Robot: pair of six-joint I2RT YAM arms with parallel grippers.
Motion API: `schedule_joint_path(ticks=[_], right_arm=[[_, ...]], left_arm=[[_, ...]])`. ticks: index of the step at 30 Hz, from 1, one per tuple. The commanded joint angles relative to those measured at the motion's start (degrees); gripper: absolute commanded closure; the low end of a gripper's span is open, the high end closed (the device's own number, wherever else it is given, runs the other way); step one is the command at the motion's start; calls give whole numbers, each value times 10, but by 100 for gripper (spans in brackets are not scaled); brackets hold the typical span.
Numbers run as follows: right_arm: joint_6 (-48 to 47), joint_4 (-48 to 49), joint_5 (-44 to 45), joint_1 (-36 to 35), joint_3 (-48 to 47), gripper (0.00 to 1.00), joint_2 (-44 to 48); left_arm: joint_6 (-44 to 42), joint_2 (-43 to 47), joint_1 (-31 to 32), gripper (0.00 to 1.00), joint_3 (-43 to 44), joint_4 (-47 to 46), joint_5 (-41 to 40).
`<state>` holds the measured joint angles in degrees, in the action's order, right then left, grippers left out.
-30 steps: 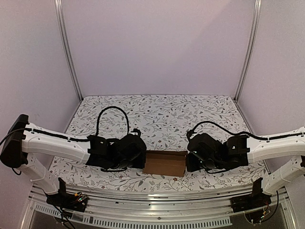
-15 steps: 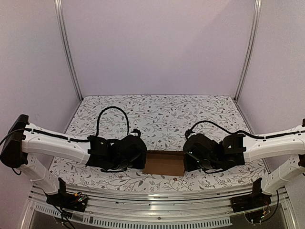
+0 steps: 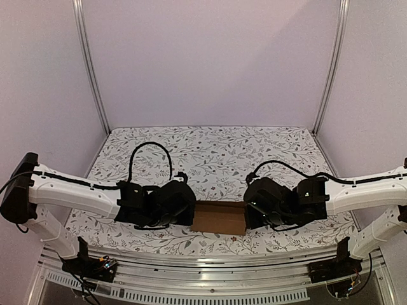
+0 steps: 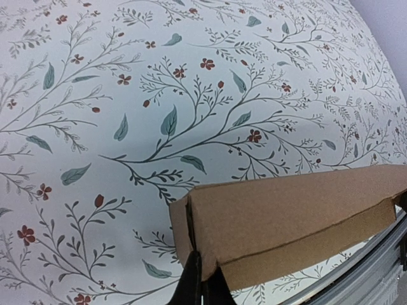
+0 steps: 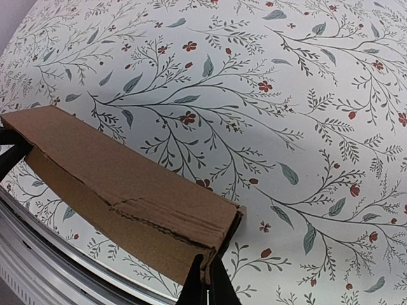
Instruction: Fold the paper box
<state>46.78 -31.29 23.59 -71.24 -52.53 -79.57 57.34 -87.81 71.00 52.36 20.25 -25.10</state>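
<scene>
The paper box (image 3: 219,217) is a small oblong brown cardboard box lying near the table's front edge, between my two grippers. In the left wrist view the box (image 4: 292,219) fills the lower right, and my left gripper (image 4: 202,279) is shut on the box's left end corner. In the right wrist view the box (image 5: 121,190) runs from the left edge to the lower middle, and my right gripper (image 5: 210,283) is shut on its right end corner, where the end flap stands slightly ajar. In the top view my left gripper (image 3: 189,213) and right gripper (image 3: 249,213) touch the box's ends.
The table is covered by a white floral cloth (image 3: 210,155). A metal rail (image 3: 203,260) runs along the front edge just in front of the box in the wrist views. Plain walls enclose the back and sides.
My right gripper has shifted slightly left, closer against the box's right end. The left arm and the box have hardly moved.
</scene>
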Motion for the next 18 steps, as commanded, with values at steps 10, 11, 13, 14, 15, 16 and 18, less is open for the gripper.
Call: schedule_joint_path(ticks=[10, 11, 13, 14, 15, 16, 18], right_arm=[[40, -33, 39, -25, 12, 100, -24], [41, -33, 41, -27, 13, 100, -26], [44, -33, 43, -28, 13, 100, -29], [46, -33, 44, -30, 12, 100, -31], [47, -33, 46, -30, 12, 100, -32], [48, -32, 46, -31, 12, 100, -34], [50, -27, 44, -33, 13, 100, -39]], left_arm=[[13, -33, 16, 100, -22, 81, 44], [13, -34, 16, 100, -21, 81, 44], [13, -34, 16, 100, -21, 81, 43], [13, -34, 16, 100, -21, 81, 44], [13, -35, 16, 100, -21, 81, 44], [13, -34, 16, 100, -21, 81, 44], [13, -35, 17, 100, -21, 81, 44]])
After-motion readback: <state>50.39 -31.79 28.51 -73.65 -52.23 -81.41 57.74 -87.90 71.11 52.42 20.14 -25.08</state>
